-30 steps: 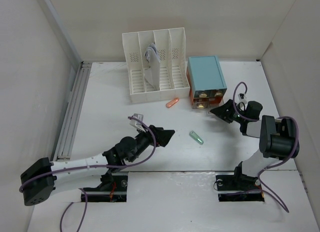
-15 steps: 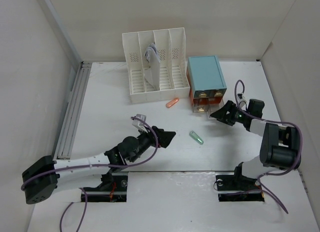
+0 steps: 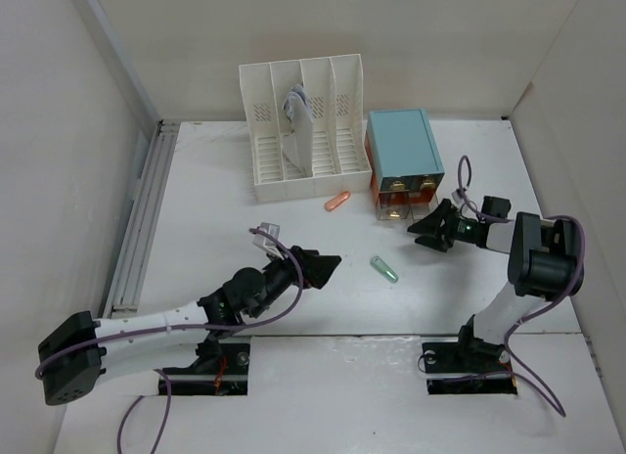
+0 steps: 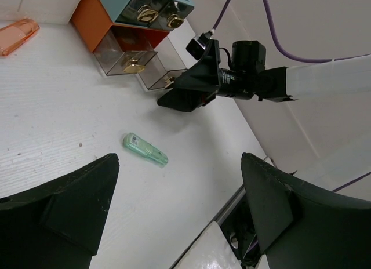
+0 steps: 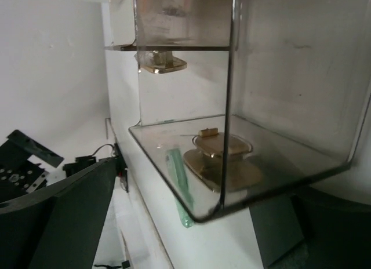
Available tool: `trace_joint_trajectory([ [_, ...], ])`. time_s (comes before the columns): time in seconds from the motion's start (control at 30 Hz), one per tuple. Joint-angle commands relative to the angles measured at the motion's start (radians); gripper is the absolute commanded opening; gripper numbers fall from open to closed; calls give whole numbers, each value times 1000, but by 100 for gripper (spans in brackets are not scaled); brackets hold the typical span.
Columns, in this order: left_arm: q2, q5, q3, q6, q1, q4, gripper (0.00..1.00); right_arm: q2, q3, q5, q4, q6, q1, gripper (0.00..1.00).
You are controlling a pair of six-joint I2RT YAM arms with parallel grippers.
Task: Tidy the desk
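Holding left gripper (image 3: 329,267) and right gripper (image 3: 419,231) spread and empty, leaving green capsule (image 3: 384,269) and orange capsule (image 3: 337,201) unsorted on the desk (image 3: 215,209).

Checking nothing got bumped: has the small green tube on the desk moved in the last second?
No. The green tube lies in the same spot and at the same angle, a little in front of the teal-topped drawer box.

A plain off-white far wall (image 3: 411,43) meets a slanting left panel (image 3: 59,131) and a right panel (image 3: 587,102), all softly, evenly lit.
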Motion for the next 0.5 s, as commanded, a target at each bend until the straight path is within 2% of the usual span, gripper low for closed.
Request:
trace_joint_trajectory([
  [0.0, -30, -6, 29, 17, 3, 5, 84, -21, 28, -64, -59, -65, -28, 96],
  [0.07, -41, -16, 29, 26, 3, -4, 84, -39, 28, -83, -108, -108, -38, 100],
  [0.2, -50, -26, 40, 36, 3, -4, 84, -39, 71, -65, -301, -223, -76, 100],
  [0.27, -50, -26, 40, 36, 3, -15, 84, -7, 138, -52, -440, -376, -76, 100],
  [0.33, -50, -26, 40, 36, 3, -15, 84, 11, 178, -52, -596, -453, -76, 100],
  [0.47, -50, -36, 40, 36, 3, -15, 84, 33, 241, -94, -798, -681, -76, 100],
])
